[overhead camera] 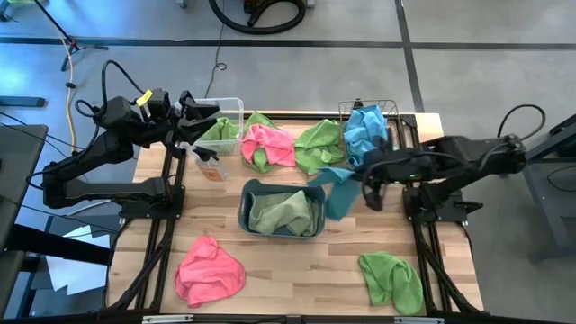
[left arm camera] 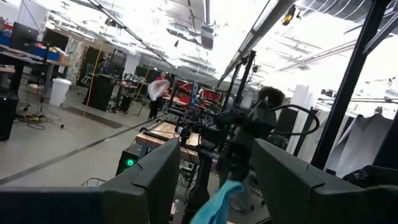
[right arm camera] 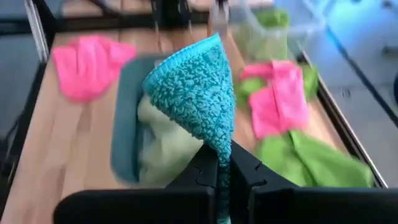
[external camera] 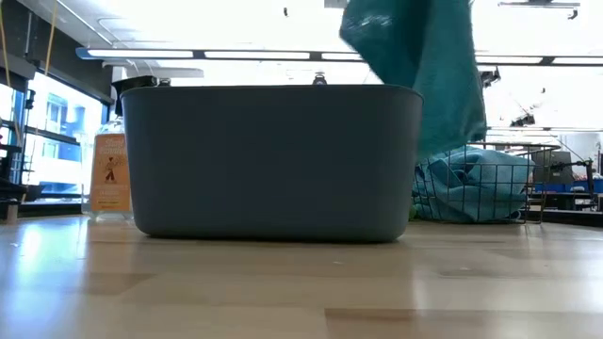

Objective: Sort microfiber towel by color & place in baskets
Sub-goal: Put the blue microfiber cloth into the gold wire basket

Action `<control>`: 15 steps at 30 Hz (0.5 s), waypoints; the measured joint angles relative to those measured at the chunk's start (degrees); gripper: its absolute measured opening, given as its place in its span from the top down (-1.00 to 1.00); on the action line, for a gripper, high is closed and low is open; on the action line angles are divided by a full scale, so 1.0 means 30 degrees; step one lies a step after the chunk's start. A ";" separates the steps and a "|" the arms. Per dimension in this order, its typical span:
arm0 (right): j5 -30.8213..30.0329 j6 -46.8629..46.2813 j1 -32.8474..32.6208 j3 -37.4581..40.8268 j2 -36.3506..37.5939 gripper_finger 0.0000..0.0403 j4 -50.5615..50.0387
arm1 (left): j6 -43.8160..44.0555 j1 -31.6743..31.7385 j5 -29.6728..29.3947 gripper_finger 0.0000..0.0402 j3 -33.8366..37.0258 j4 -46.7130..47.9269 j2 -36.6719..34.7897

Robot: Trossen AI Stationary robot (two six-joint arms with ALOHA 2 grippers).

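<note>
Centre-right of the high view: right gripper (overhead camera: 367, 176) clamped on teal towel (overhead camera: 335, 187), lifted clear beside grey-blue tub (overhead camera: 245, 214), presumably bound for wire basket (overhead camera: 346, 112) of blue towels. Left gripper (overhead camera: 200, 112) spread over clear bin (overhead camera: 238, 104).

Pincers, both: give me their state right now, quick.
Left pincer: open, holding nothing, up by the clear bin.
Right pincer: shut on the teal towel, beside the grey tub.
</note>
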State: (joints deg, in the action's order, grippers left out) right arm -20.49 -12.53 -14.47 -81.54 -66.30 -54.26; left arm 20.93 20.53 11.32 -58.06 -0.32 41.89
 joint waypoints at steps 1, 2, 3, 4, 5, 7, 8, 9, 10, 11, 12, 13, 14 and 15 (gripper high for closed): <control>0.0316 0.0580 0.0367 0.0697 0.0000 1.00 0.1669 | 0.0007 0.0000 -0.0003 0.05 0.0000 0.0005 0.0000; 0.0736 0.1199 0.0730 0.1334 0.0000 1.00 0.3578 | 0.0007 0.0000 -0.0003 0.05 0.0000 0.0000 0.0000; 0.1197 0.1796 0.1129 0.1911 0.0000 1.00 0.5577 | 0.0007 0.0000 0.0004 0.05 0.0000 0.0000 0.0000; 0.1693 0.2330 0.1531 0.2447 0.0000 1.00 0.7681 | 0.0000 0.0000 0.0003 0.05 0.0000 -0.0013 0.0000; 0.2250 0.2849 0.1909 0.2929 -0.0005 1.00 0.9972 | 0.0007 0.0000 0.0004 0.05 0.0000 -0.0027 0.0000; 0.3288 0.3862 0.2647 0.3785 -0.0007 1.00 1.4038 | 0.0007 0.0000 0.0019 0.05 0.0000 -0.0142 0.0004; 0.3706 0.4332 0.2986 0.4161 -0.0015 1.00 1.5897 | 0.0000 0.0000 0.0070 0.05 0.0000 -0.0306 0.0007; 0.4043 0.4753 0.3312 0.4466 -0.0029 1.00 1.7517 | 0.0003 0.0000 0.0154 0.05 0.0000 -0.0499 0.0007; 0.4315 0.5113 0.3643 0.4695 -0.0029 1.00 1.8821 | 0.0007 0.0000 0.0261 0.05 0.0000 -0.0678 0.0003; 0.4511 0.5409 0.3968 0.4841 -0.0059 1.00 1.9887 | 0.0007 0.0000 0.0454 0.05 0.0000 -0.0907 0.0034; 0.4637 0.5619 0.4291 0.4919 -0.0129 1.00 2.0773 | -0.0002 0.0000 0.0763 0.05 0.0000 -0.1068 0.0072; 0.4808 0.5703 0.4601 0.4943 -0.0161 1.00 2.1204 | -0.0009 -0.0001 0.1151 0.05 0.0000 -0.1093 0.0097; 0.4965 0.5699 0.4875 0.4976 -0.0178 1.00 2.1437 | -0.0099 -0.0007 0.1392 0.05 0.0000 -0.1086 0.0145; 0.5044 0.5695 0.5112 0.4976 -0.0274 1.00 2.1758 | -0.0316 -0.0014 0.1527 0.05 0.0000 -0.1054 0.0227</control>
State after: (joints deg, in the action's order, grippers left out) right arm -5.36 4.56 0.86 -66.61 -67.13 11.02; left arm 19.98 20.49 15.90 -58.06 -3.48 42.57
